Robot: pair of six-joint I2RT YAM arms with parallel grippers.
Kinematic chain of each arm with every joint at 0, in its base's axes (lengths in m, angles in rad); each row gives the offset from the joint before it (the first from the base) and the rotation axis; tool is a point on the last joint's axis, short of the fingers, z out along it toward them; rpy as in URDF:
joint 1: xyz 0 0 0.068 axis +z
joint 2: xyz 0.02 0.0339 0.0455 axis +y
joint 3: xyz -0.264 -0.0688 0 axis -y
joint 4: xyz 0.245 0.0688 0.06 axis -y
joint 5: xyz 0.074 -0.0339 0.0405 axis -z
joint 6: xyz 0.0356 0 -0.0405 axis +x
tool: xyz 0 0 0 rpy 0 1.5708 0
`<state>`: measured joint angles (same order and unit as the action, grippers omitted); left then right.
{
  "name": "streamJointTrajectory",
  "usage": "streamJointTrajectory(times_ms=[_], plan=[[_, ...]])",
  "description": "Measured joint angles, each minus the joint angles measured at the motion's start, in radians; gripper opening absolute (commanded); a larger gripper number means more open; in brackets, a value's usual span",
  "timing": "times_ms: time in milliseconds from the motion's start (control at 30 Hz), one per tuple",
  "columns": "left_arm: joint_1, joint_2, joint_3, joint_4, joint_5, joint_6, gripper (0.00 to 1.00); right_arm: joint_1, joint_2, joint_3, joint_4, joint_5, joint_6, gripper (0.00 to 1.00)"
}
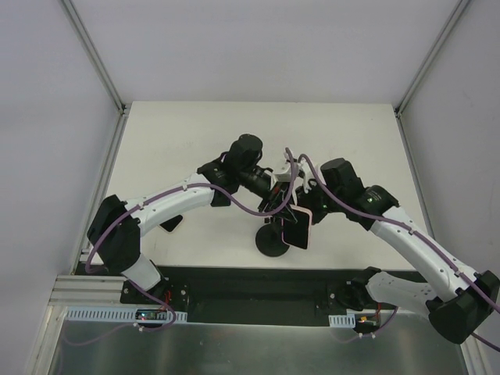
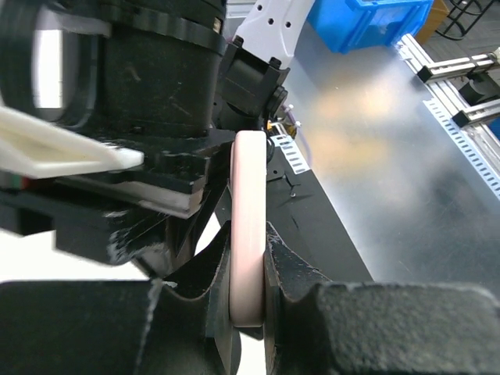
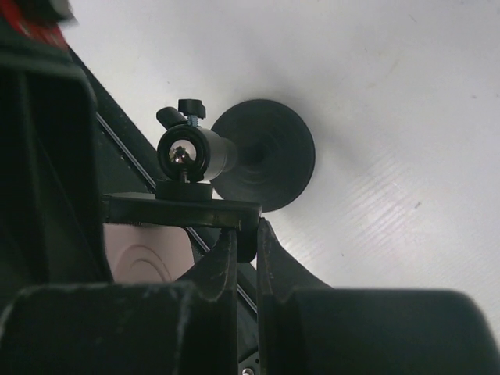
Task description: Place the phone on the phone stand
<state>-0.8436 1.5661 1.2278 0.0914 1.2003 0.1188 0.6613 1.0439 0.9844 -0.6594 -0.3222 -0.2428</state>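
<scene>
The phone [image 2: 248,203], in a pink case, shows edge-on in the left wrist view, and my left gripper [image 2: 248,262] is shut on its lower end. In the top view the phone [image 1: 298,228] hangs tilted well above the table, to the right of the phone stand's round black base [image 1: 269,241], held by the left gripper [image 1: 286,209]. The phone stand [image 3: 266,152] shows its base, ball joint and flat black holder plate [image 3: 183,211] in the right wrist view. My right gripper [image 3: 248,234] is shut on the right end of that plate. The phone's pink back [image 3: 144,254] lies right behind the plate.
The stand sits near the table's front edge, beside a black strip [image 1: 234,281] with the arm bases. White enclosure walls and metal posts [image 1: 101,62] ring the table. Beyond the edge, the left wrist view shows a metal floor, a blue bin [image 2: 367,19] and slotted rails [image 2: 469,133].
</scene>
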Motion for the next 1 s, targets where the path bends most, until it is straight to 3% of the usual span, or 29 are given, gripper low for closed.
streamJointTrajectory(times_ms=[267, 567, 1000], plan=[[-0.054, 0.053, 0.018, -0.085, -0.002, 0.016, 0.0, -0.051, 0.03, 0.008, 0.064, -0.128, -0.021, 0.0], [-0.066, 0.013, 0.019, -0.151, -0.082, 0.043, 0.0, -0.06, 0.039, 0.025, 0.047, -0.123, -0.031, 0.0], [-0.073, 0.036, 0.128, -0.209, -0.05, 0.11, 0.0, -0.061, 0.027, 0.025, 0.078, -0.164, -0.025, 0.0]])
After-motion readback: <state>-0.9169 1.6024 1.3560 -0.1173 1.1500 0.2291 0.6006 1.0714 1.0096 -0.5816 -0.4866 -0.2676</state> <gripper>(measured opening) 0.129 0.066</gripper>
